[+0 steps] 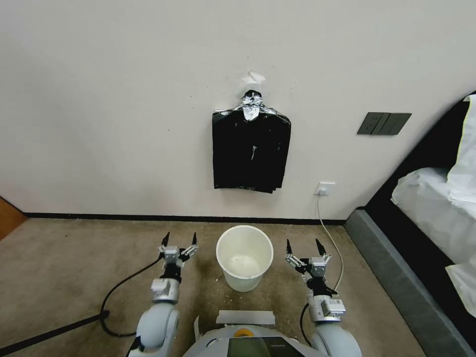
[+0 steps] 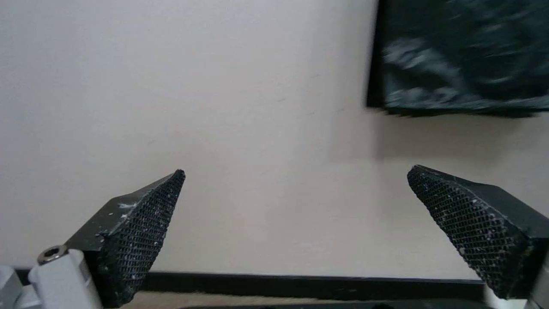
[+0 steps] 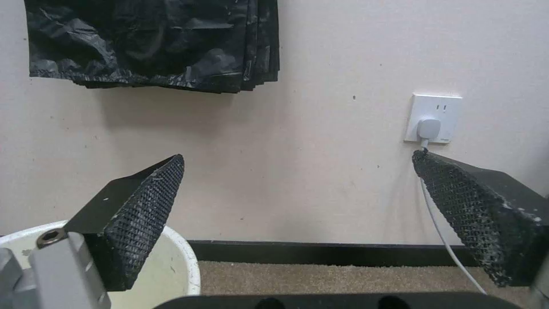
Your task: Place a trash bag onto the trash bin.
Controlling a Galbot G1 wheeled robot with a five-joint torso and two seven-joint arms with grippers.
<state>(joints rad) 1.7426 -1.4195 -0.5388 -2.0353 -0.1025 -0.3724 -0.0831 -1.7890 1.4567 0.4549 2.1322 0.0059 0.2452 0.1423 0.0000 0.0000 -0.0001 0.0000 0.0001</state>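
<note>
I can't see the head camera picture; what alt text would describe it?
A cream-white trash bin stands unlined on carpet between the open left gripper and open right gripper. Above it, a bundle of black bags hangs on the wall.

both arms are pale grey-white shells with silver metal wrist blocks. the left pincer (image 1: 179, 239) and right pincer (image 1: 303, 246) each end in two black pointed fingers (image 2: 143, 231) faced with a fine mesh grip texture. a hex screw (image 2: 51, 254) sits at the finger base. a black cable (image 1: 116, 292) trails from the left arm; the right wrist carries a small label (image 1: 335, 303).
</note>
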